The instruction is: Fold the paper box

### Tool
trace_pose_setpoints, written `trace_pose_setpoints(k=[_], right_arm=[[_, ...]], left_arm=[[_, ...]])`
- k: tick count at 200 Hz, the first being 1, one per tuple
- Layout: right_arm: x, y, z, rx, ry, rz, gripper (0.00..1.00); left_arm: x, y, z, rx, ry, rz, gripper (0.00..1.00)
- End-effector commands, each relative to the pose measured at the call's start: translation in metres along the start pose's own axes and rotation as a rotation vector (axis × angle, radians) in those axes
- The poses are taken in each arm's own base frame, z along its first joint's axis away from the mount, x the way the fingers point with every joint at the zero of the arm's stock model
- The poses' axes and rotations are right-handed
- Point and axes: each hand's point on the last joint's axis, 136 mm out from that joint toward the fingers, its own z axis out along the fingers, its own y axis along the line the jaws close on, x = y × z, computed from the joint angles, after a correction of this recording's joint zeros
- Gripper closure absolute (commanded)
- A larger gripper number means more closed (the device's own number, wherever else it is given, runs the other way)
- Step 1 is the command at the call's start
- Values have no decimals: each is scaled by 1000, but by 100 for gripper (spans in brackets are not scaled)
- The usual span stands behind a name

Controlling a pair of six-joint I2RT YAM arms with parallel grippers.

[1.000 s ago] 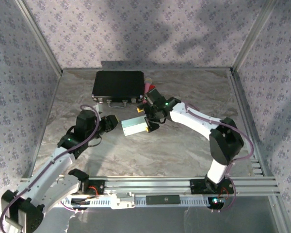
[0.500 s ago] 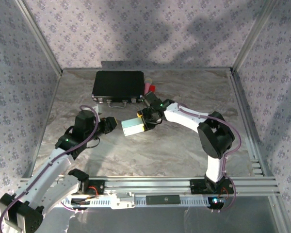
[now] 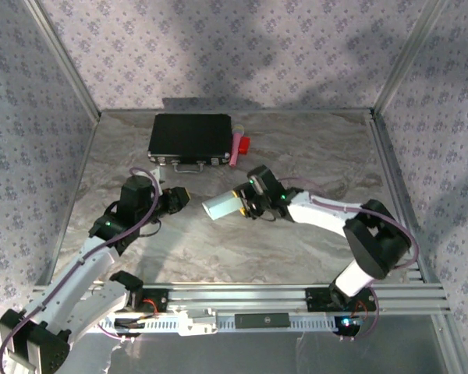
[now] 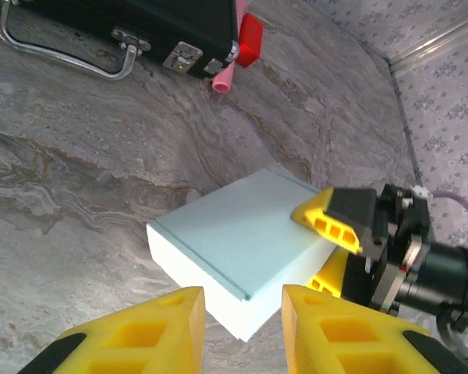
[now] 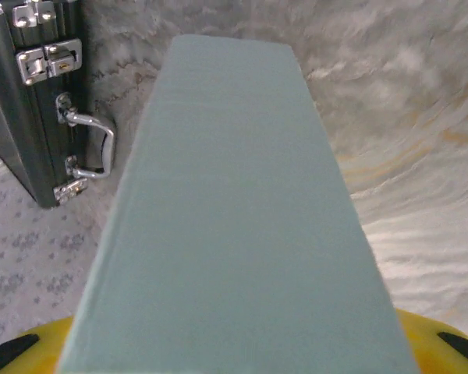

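The right gripper (image 3: 242,204) pinches the paper box (image 4: 234,234), hiding that end. The left gripper (image 4: 242,304), parted and empty, has the free corner just ahead.

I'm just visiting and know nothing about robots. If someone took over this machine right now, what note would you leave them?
Left end effector: open, empty, facing the pale light-blue card paper box without touching it.
Right end effector: shut on the far end of the box, mid-table, in front of the black rectangular case.
Done: the box looks folded into a rectangular block.
Left: probably check the end flaps, hidden at the gripped end, then set it down.
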Motion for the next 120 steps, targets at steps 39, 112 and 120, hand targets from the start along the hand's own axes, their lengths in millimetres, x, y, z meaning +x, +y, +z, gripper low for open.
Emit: trace_pose_setpoints(k=[39,112,120], right_arm=[[-6,-40,3,-117,37,-109,32],[-38,-72,-64,140,-208,-127,1],[-49,-73,-81,144,-268,-119,1]], left_arm=[[-8,-21,0,83,-19,34,68],[-11,-21,1,74,-24,30,66],[-13,-19,1,70,-27,28,64]])
